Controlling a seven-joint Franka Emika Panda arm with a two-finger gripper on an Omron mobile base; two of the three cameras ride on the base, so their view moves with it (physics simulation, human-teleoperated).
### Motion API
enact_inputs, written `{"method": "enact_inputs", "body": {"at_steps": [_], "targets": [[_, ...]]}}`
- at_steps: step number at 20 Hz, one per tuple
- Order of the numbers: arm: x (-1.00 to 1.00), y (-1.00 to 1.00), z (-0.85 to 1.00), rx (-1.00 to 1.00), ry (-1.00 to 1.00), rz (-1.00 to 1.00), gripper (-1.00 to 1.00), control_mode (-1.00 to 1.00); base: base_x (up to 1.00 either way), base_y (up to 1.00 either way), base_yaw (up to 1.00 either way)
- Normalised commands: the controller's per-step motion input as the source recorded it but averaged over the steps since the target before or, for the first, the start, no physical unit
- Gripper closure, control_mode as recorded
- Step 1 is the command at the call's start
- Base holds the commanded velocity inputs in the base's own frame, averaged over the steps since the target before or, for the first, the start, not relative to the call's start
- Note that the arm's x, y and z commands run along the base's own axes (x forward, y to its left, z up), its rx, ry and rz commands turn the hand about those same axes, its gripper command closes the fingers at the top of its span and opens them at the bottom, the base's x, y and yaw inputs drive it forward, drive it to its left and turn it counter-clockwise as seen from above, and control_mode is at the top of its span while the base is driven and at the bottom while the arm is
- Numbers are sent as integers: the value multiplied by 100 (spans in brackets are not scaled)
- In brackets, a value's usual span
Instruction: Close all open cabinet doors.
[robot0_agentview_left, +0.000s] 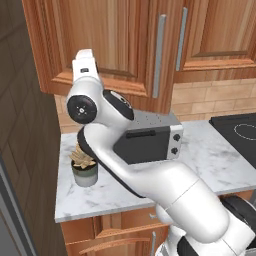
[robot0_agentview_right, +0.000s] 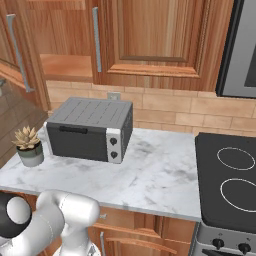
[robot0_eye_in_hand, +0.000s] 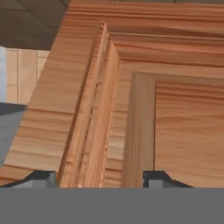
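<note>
Claw (robot0_eye_in_hand: 99, 177) | spread, facing door front | cabinet door (robot0_eye_in_hand: 144, 100) directly ahead

Even, soft, shadowless rendered light

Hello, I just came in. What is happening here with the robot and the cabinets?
The white robot arm is reaching up to the open cabinet door above the marble counter. In the hand view its gripper is right at the door's wooden face, both fingers in front of it. The door is not closed yet. A grey toaster oven and a small potted plant stand on the counter.
</note>
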Motion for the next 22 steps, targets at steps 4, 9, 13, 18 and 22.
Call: {"method": "enact_inputs", "body": {"at_steps": [4, 9, 13, 18, 22], "targets": [[63, -43, 0, 0, -1, 0, -100, -100, 0, 0, 0], [36, -56, 0, 0, -6, 0, -100, -100, 0, 0, 0], [19, -63, 0, 0, -7, 2, -100, -100, 0, 0, 0], [35, -61, 0, 0, -4, 1, -100, -100, 0, 0, 0], [73, -52, 0, 0, 0, 0, -100, -100, 0, 0, 0]]}}
